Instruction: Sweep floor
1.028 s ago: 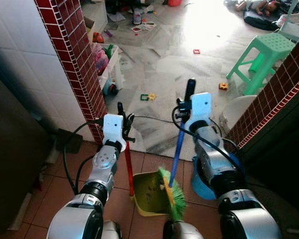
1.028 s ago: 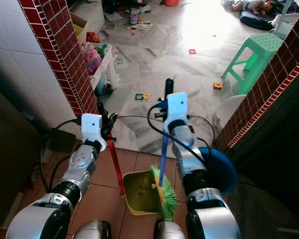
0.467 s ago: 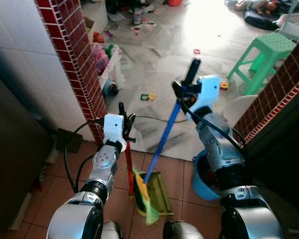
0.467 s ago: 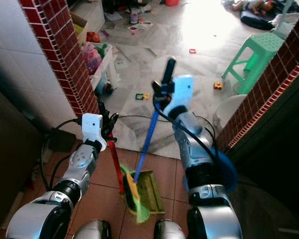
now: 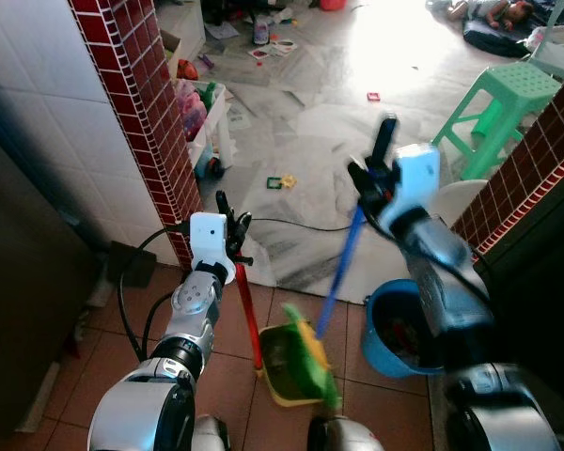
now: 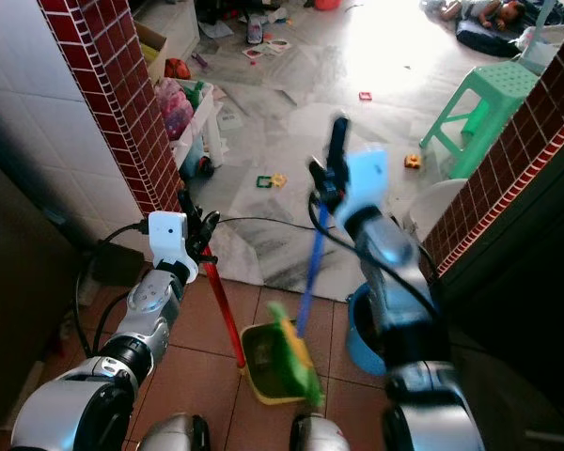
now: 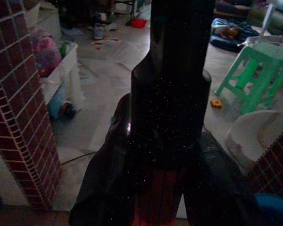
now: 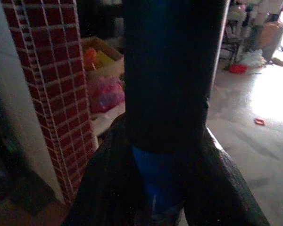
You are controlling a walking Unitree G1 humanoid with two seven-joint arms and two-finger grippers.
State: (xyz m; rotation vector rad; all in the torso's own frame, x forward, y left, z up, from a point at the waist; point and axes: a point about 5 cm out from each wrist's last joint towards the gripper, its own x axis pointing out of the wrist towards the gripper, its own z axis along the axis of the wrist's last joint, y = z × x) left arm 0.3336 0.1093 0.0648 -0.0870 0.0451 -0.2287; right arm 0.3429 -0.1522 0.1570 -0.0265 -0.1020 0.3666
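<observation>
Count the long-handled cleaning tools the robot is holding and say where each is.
2. The blue broom is in the right gripper, bristles at the dustpan. The red-handled dustpan is in the left gripper, resting on the tiles ahead.

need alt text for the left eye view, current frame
From above, the robot's right gripper holds a blue broom slanting down to green bristles in a yellow dustpan, whose red handle the left gripper holds upright. They stand on terracotta tiles between two red brick pillars, beside a blue bucket; beyond, a marble floor strewn with toys and a green stool.
</observation>
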